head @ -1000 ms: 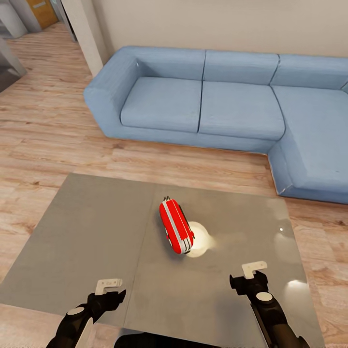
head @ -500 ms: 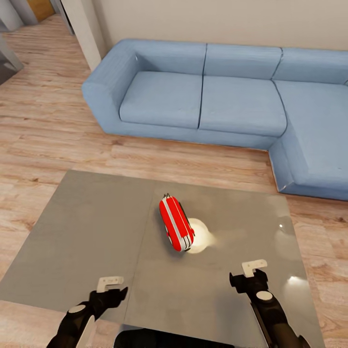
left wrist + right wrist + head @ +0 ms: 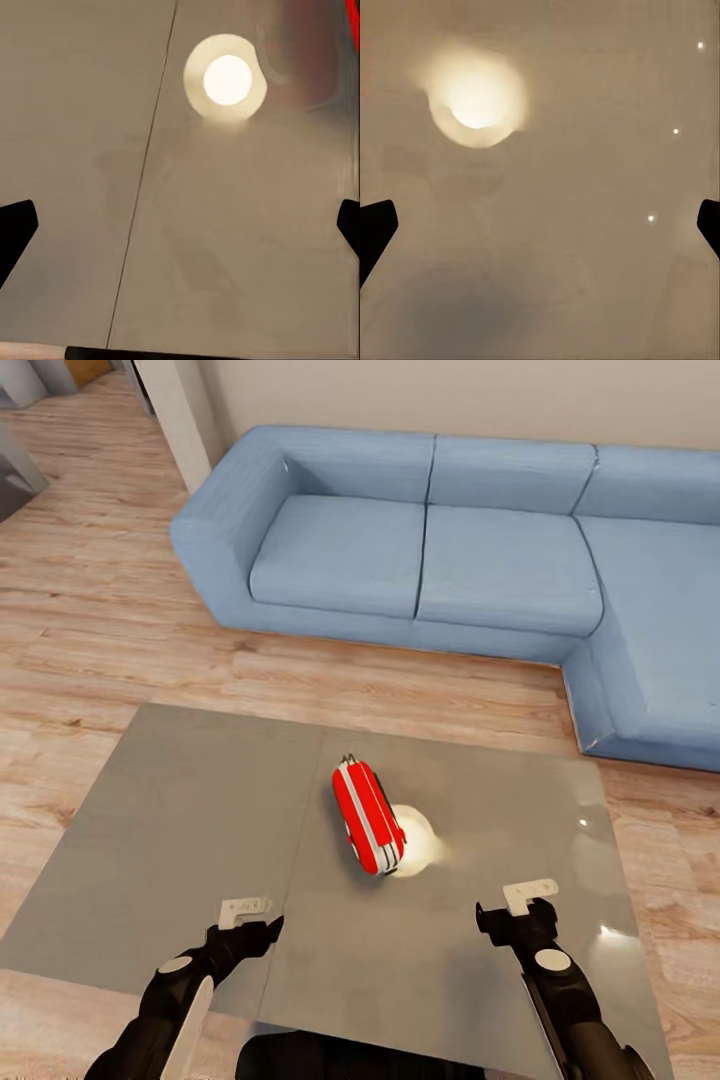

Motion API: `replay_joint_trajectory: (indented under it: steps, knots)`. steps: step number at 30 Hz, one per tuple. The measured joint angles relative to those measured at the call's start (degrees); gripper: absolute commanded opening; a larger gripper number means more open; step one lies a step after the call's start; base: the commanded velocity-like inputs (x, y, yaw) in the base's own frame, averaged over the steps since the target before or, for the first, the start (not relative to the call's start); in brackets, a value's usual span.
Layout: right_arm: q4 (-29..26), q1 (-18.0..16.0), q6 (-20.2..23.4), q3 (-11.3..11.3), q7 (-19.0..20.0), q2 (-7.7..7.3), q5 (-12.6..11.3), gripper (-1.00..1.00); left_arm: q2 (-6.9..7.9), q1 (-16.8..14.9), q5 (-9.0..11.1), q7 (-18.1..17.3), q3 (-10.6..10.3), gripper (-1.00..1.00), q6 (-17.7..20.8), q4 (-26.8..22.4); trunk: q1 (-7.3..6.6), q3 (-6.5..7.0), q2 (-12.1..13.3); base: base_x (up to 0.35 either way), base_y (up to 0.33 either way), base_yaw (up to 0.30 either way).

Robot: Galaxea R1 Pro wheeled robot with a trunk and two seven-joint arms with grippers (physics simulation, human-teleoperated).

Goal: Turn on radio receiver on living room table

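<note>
Red radio receiver (image 3: 367,817) lies mid-desk (image 3: 180,830) beside the seam, both pincers, left (image 3: 247,922) and right (image 3: 520,910), spread apart short of it; reaching its dial likely suits the left pincer.

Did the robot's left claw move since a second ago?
Yes. The left claw has gone forward over the glossy grey table, closer to the seam and the small red radio.
</note>
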Motion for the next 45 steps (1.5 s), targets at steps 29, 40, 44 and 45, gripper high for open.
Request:
replay_joint_trajectory:
  steps: [29, 40, 44, 45]
  knots:
    - [-1.28, 0.0, -0.16, -0.29, 0.15, 0.06, -0.02, 1.0, 0.2, -0.09, -0.34, -8.79, 0.0, 1.0, -0.02, 0.25, 0.0, -2.13, 0.0, 0.0, 0.0, 0.057]
    - [-1.28, 0.0, -0.04, -0.29, 0.08, 0.06, -0.01, 1.0, 0.2, -0.12, -0.34, -8.79, 0.0, 1.0, -0.02, 0.25, 0.0, -2.62, 0.0, 0.0, 0.0, -0.184]
    - [-1.28, 0.0, -0.02, -0.29, 0.08, 0.05, -0.01, 1.0, 0.24, -0.12, -0.33, -8.79, 0.0, 1.0, -0.02, 0.24, 0.0, -2.68, 0.0, 0.0, 0.0, -0.032]
    - [-1.28, 0.0, -0.01, -0.29, 0.06, 0.07, -0.01, 1.0, 0.26, -0.12, -0.33, -8.79, 0.0, 1.0, -0.02, 0.24, 0.0, -2.68, 0.0, 0.0, 0.0, 0.024]
